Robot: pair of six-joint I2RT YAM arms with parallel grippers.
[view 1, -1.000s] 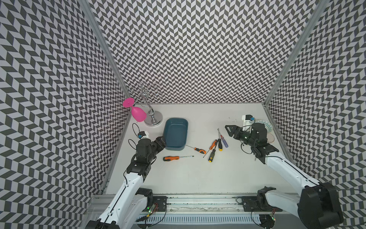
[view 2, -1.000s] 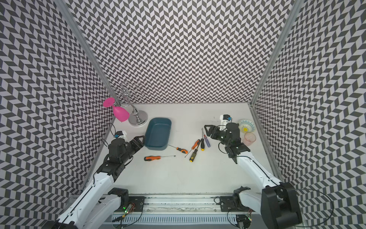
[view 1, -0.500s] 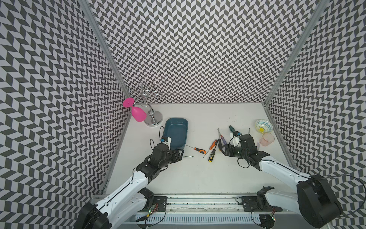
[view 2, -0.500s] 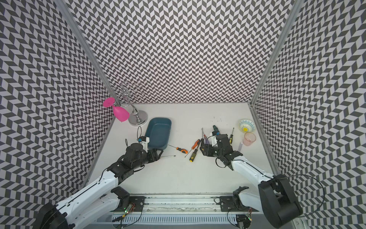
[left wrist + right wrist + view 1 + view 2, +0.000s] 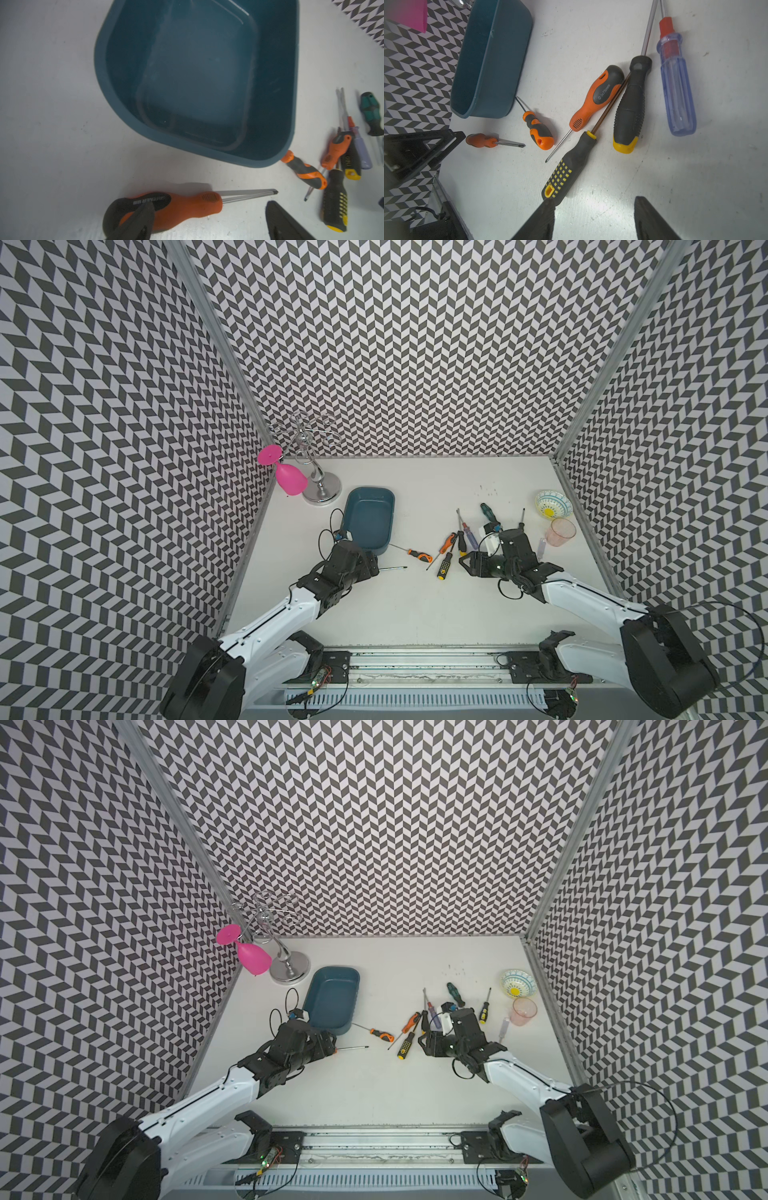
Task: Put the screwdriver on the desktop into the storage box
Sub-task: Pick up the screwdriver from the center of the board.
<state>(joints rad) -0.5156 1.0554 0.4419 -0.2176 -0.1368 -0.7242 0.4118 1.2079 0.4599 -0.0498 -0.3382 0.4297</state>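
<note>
checking both top views: the storage box [image 5: 370, 518] sits empty on the desktop [image 5: 415, 614]. the left gripper [image 5: 371, 566] is right at the box's near end, over the orange screwdriver [image 5: 392, 568], with only the shaft poking out. the right gripper [image 5: 466, 566] is well off from the box, by the other screwdrivers [image 5: 448, 542].

left wrist: jaws wide. one finger [image 5: 135, 220] is over the handle's black end, and the screwdriver lies flat just outside the box wall.

right wrist: jaws part open with nothing between them. the yellow-black screwdriver [image 5: 566, 172] ends right at one fingertip.
</note>
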